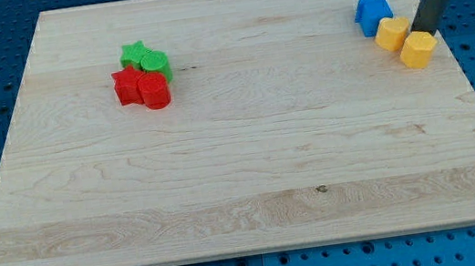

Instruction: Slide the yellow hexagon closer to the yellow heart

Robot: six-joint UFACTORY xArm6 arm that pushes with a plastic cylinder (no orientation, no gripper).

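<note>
My tip, a bare rod without jaws, touches the top edge of the yellow hexagon, with the yellow heart just beside it toward the view's left.

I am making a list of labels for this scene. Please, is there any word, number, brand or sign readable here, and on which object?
None: no readable text on the wooden board, on any block, or on the rod ending in my tip.
</note>
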